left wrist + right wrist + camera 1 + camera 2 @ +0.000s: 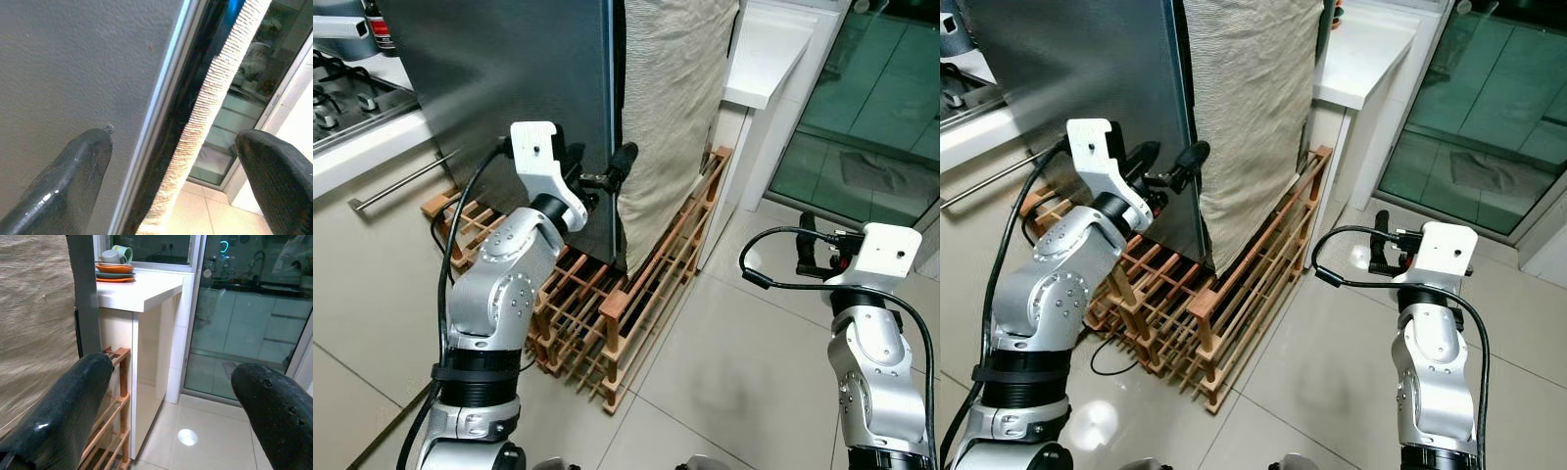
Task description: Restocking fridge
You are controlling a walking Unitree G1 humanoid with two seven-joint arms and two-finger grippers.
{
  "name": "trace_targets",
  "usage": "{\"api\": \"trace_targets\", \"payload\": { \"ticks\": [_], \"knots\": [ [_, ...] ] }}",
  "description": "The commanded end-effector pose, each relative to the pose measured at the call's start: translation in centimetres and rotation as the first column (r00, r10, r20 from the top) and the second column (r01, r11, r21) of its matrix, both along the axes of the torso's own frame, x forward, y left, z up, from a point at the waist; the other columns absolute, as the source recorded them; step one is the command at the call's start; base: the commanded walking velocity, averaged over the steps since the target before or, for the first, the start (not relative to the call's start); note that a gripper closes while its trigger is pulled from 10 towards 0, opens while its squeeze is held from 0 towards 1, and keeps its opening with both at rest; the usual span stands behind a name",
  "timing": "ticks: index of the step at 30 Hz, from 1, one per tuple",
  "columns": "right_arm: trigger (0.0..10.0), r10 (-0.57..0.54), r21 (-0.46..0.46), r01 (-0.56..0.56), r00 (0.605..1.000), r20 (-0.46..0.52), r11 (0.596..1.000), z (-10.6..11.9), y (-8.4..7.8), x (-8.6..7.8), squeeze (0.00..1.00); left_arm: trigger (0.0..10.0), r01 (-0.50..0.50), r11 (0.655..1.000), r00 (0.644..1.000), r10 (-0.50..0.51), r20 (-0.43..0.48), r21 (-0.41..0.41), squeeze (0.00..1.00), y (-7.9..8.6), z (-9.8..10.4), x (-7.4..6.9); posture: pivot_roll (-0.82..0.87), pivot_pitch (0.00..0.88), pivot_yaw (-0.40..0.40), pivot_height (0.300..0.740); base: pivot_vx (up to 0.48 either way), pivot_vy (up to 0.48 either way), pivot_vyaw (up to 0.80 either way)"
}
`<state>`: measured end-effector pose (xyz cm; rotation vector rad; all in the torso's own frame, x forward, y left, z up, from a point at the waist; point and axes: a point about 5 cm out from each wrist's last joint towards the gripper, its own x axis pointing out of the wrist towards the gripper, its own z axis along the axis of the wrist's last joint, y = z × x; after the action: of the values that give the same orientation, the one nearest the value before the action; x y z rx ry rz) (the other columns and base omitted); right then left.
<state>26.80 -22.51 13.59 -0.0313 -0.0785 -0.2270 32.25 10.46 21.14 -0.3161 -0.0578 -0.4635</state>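
The fridge's dark grey door (pixel 509 69) stands at the upper left, with a beige woven cloth (pixel 671 108) hanging along its side. My left gripper (pixel 607 171) is raised to the door's free edge and is open. In the left wrist view one finger (pixel 73 181) lies against the grey door face, while the other finger (pixel 279 176) sits past the cloth, so the door edge (pixel 166 122) is between them. My right gripper (pixel 806 245) is open and holds nothing, hovering over the tiled floor at the right.
A wooden slatted rack (pixel 636 304) lies on the floor under the fridge. A white counter (pixel 764 54) carrying plates and cups (pixel 115 269) stands behind it. A stove (pixel 342 98) and a drawer handle (pixel 401 186) are on the left, a glass door (pixel 871 98) on the right.
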Motion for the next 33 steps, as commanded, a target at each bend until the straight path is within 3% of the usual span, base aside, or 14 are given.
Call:
{"api": "trace_targets", "payload": {
  "ticks": [1,23,31,33],
  "knots": [
    [10.0,-0.001,-0.005,0.001,1.000,-0.005,1.000,0.1,-0.2,0.1,0.00,10.0,0.030,1.000,1.000,-0.030,0.003,0.003,0.00,-0.6,0.2,-0.1,-0.12,0.000,0.010,0.711,0.000,0.000,0.00],
    [10.0,0.007,-0.014,-0.007,1.000,-0.006,1.000,0.0,-0.1,0.1,0.00,10.0,0.035,0.999,0.999,-0.034,0.011,-0.021,0.00,-3.2,0.7,1.6,-0.15,0.000,0.024,0.711,0.000,0.000,0.00],
    [10.0,0.040,-0.003,-0.040,0.999,-0.012,0.999,-0.2,0.7,0.5,0.00,10.0,0.031,1.000,1.000,-0.031,0.005,-0.004,0.00,-4.2,0.5,3.7,-0.16,0.000,0.024,0.711,0.000,0.000,0.00],
    [10.0,0.066,0.002,-0.066,0.998,-0.019,0.998,-0.2,1.1,0.7,0.00,10.0,0.061,0.998,0.998,-0.062,-0.009,-0.013,0.00,-5.2,0.3,4.0,-0.16,0.000,0.024,0.711,0.000,0.000,0.00]
  ]
}}
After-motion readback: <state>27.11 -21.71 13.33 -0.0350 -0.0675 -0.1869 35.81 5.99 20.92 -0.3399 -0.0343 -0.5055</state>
